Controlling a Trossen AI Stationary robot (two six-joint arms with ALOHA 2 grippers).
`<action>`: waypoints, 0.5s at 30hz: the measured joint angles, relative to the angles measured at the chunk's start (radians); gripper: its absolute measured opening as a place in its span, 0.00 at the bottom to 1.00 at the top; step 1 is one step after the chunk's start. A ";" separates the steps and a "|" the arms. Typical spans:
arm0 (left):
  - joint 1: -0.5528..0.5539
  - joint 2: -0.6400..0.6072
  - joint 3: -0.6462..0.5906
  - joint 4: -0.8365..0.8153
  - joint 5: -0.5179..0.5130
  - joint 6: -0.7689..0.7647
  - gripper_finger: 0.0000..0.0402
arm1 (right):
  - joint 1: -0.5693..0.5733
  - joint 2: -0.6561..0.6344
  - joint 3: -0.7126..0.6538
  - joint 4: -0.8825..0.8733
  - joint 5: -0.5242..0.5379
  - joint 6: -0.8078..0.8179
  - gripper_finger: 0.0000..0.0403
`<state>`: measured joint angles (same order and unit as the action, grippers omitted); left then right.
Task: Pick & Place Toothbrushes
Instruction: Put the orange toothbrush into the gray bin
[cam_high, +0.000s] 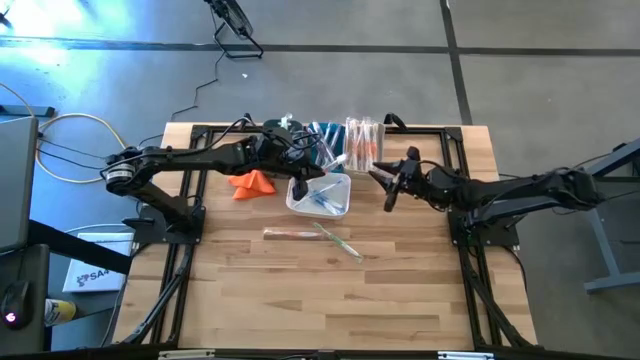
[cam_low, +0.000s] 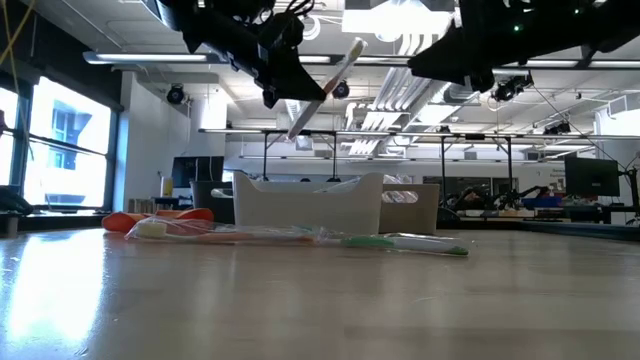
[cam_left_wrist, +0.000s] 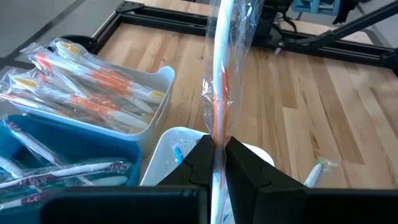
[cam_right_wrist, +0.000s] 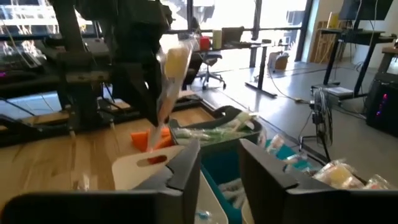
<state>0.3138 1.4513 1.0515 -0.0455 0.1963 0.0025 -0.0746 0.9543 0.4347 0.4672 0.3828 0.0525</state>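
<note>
My left gripper (cam_high: 302, 170) hangs shut on a wrapped toothbrush (cam_left_wrist: 221, 68) with a white and orange handle, above the small white bin (cam_high: 297, 205) at mid table. That bin holds a few blue-handled toothbrushes (cam_high: 325, 200). In the low view the held toothbrush (cam_low: 328, 85) slants above the bin (cam_low: 310, 205). My right gripper (cam_high: 386, 186) stands open just right of the bin, with nothing between its fingers (cam_right_wrist: 186, 165). Two more wrapped toothbrushes (cam_high: 290, 233) (cam_high: 340, 242) lie flat on the wood, nearer the table's front edge. My left gripper pinches the wrapped toothbrush between its two fingers (cam_left_wrist: 202, 158) at the orange part of the handle (cam_left_wrist: 217, 127). It comes from the table's left, slanting a little downward. The toothbrush sticks out past the fingertips, tilted, lifted clear above the white bin.
At the far edge stand a blue bin (cam_high: 322, 135) and a white bin (cam_high: 362, 140) full of wrapped toothbrushes, seen close in the left wrist view (cam_left_wrist: 37, 140) (cam_left_wrist: 158, 84). An orange folded cloth (cam_high: 252, 183) lies left of the small bin. Black frame rails (cam_high: 190, 200) border the table.
</note>
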 joint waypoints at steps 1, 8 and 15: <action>0.000 0.000 0.000 0.001 0.000 0.000 0.05 | 0.000 0.011 0.000 0.010 0.000 0.002 0.32; 0.000 0.000 0.000 0.001 0.000 0.000 0.05 | 0.000 0.067 0.000 0.055 -0.026 0.010 0.50; 0.000 0.000 0.000 0.003 0.000 0.002 0.05 | 0.000 0.153 0.000 0.147 -0.025 0.033 0.50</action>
<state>0.3138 1.4513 1.0515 -0.0430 0.1959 0.0044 -0.0750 1.1074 0.4343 0.6139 0.3574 0.0860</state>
